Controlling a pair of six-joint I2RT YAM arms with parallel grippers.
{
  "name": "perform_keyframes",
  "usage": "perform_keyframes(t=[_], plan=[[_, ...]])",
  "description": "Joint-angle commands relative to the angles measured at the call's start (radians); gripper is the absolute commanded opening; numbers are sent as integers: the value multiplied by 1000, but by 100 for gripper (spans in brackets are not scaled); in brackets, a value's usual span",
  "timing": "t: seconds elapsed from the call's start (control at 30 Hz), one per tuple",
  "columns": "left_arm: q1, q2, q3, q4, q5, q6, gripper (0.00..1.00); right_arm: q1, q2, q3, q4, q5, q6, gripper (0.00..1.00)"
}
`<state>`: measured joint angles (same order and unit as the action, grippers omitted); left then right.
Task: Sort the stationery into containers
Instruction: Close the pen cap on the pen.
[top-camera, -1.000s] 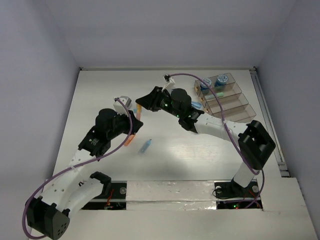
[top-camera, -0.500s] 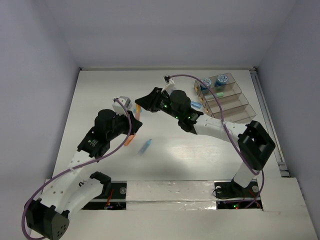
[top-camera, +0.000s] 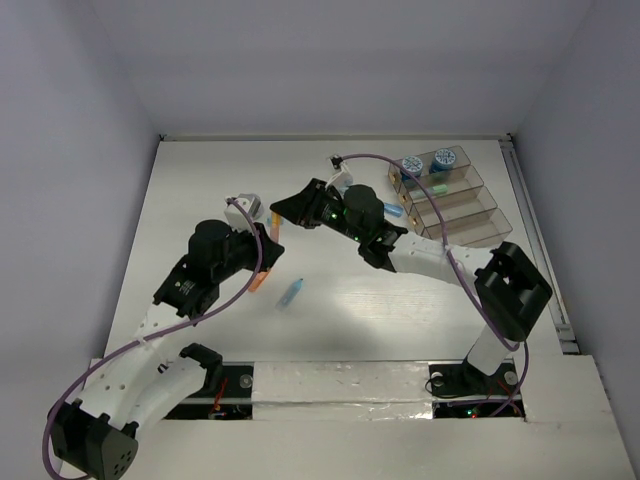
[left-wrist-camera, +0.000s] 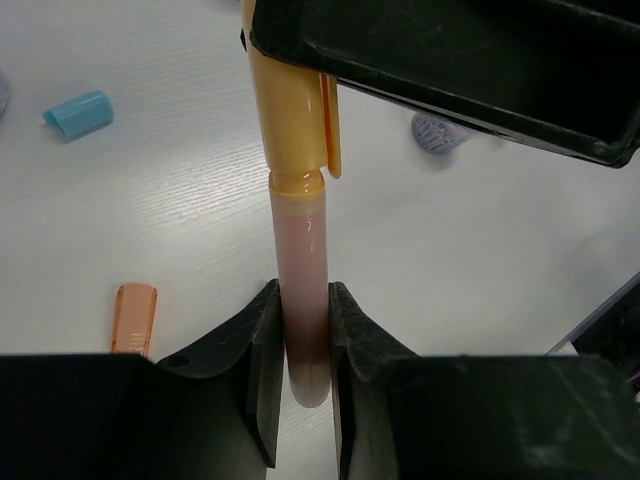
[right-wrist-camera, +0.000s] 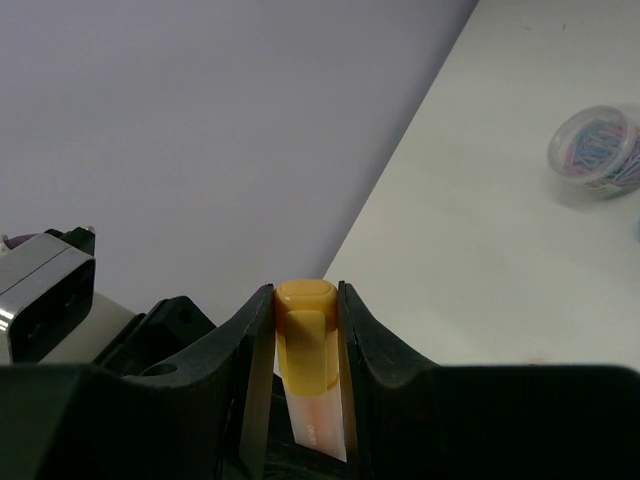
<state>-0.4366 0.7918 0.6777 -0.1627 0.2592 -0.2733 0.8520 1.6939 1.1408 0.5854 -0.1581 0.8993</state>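
Right hand (right-wrist-camera: 303, 300) slightly lower, astride orange marker (left-wrist-camera: 298, 250)

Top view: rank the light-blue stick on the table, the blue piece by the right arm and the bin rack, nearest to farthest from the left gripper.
1. Light-blue stick, just base-side of the left gripper.
2. Blue piece, beside the right arm, rightward.
3. Bin rack, far right.

rack (top-camera: 455, 205) far right, rolls (top-camera: 411, 166) in its rearmost bin, pen (top-camera: 276, 224) mid-table, stick (top-camera: 291, 291) before it
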Motion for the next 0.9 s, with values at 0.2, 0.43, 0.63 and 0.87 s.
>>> perform_keyframes(t=[0.2,0.43,0.63,0.87], plan=[[9,-34,43,75,-20,0,0,48,-57,-41,14,-12,-19,5],[9,-40,45,78,-17,-1,0,79,-46,-72,16,-14,-46,4],[9,-45,42,77,-21,0,0,79,-53,-69,-41,-47,-96,2],[9,-55,52,72,-47,0,0,90,-39,-98,-35,-107,-88,0]])
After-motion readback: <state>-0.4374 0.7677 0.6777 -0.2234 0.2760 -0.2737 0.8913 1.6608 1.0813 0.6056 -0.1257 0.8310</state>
